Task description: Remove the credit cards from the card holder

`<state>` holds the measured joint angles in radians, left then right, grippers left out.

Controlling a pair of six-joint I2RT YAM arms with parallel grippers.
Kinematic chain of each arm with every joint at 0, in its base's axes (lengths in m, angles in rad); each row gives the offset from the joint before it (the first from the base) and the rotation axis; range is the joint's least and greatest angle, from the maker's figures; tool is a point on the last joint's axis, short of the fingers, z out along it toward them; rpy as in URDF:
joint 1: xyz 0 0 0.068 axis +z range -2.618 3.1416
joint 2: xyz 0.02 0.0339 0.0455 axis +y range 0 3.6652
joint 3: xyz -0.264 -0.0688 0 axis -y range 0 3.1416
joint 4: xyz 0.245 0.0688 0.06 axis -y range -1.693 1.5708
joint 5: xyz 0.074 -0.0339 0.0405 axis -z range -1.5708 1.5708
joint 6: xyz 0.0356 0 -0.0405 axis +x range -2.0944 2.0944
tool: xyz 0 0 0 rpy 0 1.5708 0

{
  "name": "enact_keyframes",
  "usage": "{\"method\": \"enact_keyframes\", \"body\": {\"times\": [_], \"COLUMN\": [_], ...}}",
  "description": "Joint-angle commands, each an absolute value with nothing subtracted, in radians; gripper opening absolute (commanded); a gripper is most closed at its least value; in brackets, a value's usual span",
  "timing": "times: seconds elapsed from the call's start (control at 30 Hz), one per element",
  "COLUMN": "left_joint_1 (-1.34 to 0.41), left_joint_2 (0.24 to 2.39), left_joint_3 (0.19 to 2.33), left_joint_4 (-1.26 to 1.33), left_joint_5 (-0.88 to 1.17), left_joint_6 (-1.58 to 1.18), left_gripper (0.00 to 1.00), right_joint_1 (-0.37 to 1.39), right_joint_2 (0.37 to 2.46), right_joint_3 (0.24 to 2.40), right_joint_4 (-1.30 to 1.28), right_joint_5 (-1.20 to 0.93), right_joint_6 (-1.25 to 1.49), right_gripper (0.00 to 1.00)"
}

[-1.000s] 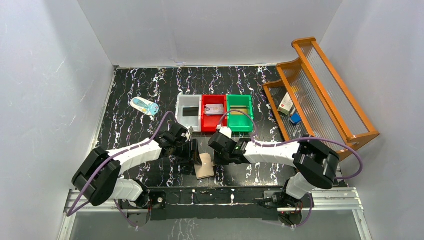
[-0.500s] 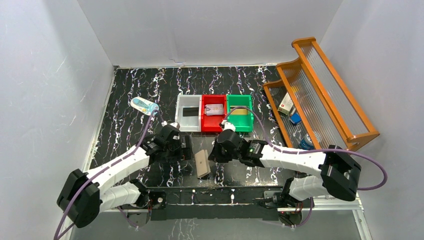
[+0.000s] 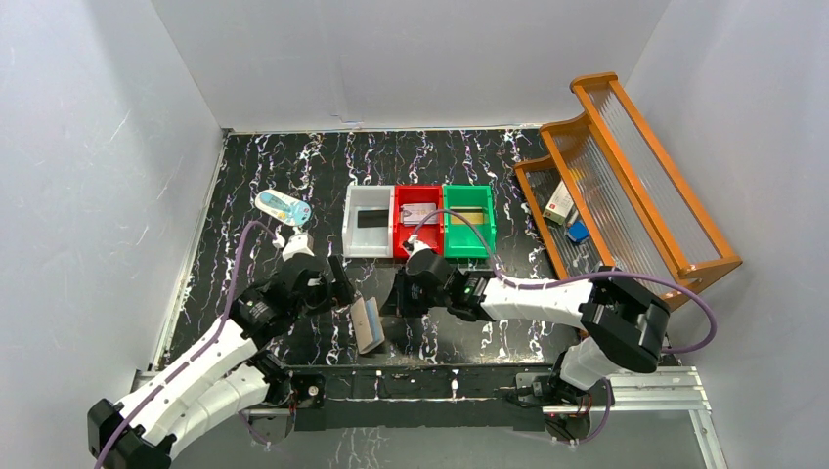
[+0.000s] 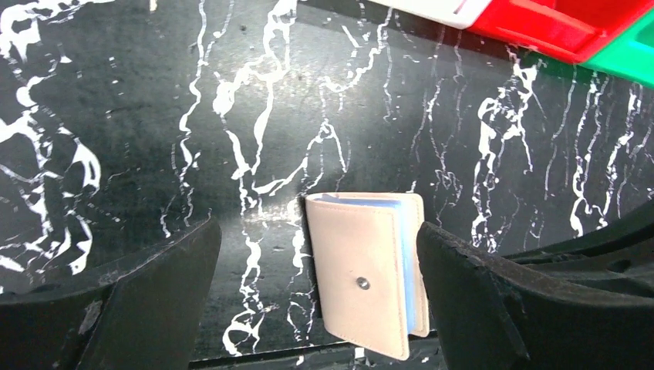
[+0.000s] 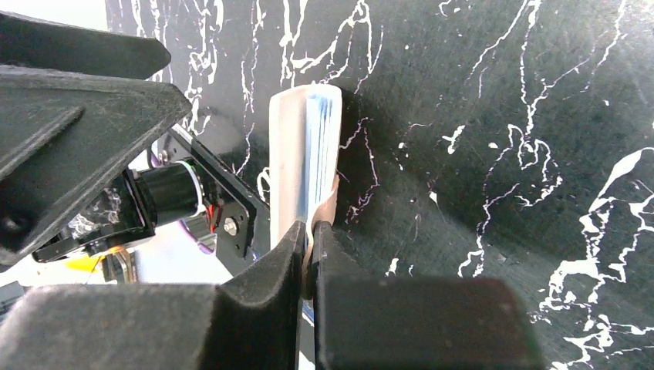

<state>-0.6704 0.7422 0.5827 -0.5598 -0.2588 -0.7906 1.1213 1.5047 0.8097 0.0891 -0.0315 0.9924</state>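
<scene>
The beige card holder [image 3: 369, 325] stands on edge near the table's front, folded, with its pale blue pockets showing. In the left wrist view it [image 4: 366, 270] sits between my wide-open left gripper's [image 4: 320, 301] fingers, nearer the right one, and neither finger touches it. My right gripper [image 5: 308, 245] is shut on its snap tab, with the card holder [image 5: 302, 146] just beyond the tips. In the top view the left gripper [image 3: 348, 298] is to its left and the right gripper [image 3: 393, 301] to its right. A black card [image 3: 370, 219], a silvery card [image 3: 420, 214] and a gold card [image 3: 467, 218] lie in the bins.
White [image 3: 354, 239], red [image 3: 403, 244] and green [image 3: 486, 239] bins stand in a row behind the grippers. A flat blue-and-white package [image 3: 283, 207] lies at the back left. A wooden rack [image 3: 626, 176] with small boxes fills the right side. The table's front rail [image 3: 420, 381] is close in front of the card holder.
The card holder has moved left along the front edge and turned more onto its edge. The right gripper followed it left. The left arm drew back towards the left.
</scene>
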Motion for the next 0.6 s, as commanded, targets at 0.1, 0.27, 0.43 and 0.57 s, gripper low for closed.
{"method": "enact_keyframes", "body": {"times": [0.1, 0.27, 0.43, 0.57], "left_joint_1": [-0.669, -0.669, -0.669, -0.668], "left_joint_2": [0.761, 0.8, 0.805, 0.809], "left_joint_3": [0.625, 0.641, 0.646, 0.645], "left_joint_4": [-0.663, -0.676, -0.664, -0.659], "left_joint_5": [-0.327, -0.325, -0.311, -0.298], "left_joint_6": [-0.842, -0.841, -0.843, -0.828], "left_gripper": [0.98, 0.98, 0.98, 0.98], "right_joint_1": [1.107, 1.106, 1.106, 1.106], "right_joint_2": [1.402, 1.315, 1.362, 1.398], "right_joint_3": [0.806, 0.796, 0.781, 0.788], "right_joint_4": [0.179, 0.104, 0.104, 0.112], "right_joint_5": [0.013, 0.062, 0.03, 0.009], "right_joint_6": [1.029, 1.019, 1.047, 1.054], "right_gripper": [0.1, 0.1, 0.11, 0.11]}}
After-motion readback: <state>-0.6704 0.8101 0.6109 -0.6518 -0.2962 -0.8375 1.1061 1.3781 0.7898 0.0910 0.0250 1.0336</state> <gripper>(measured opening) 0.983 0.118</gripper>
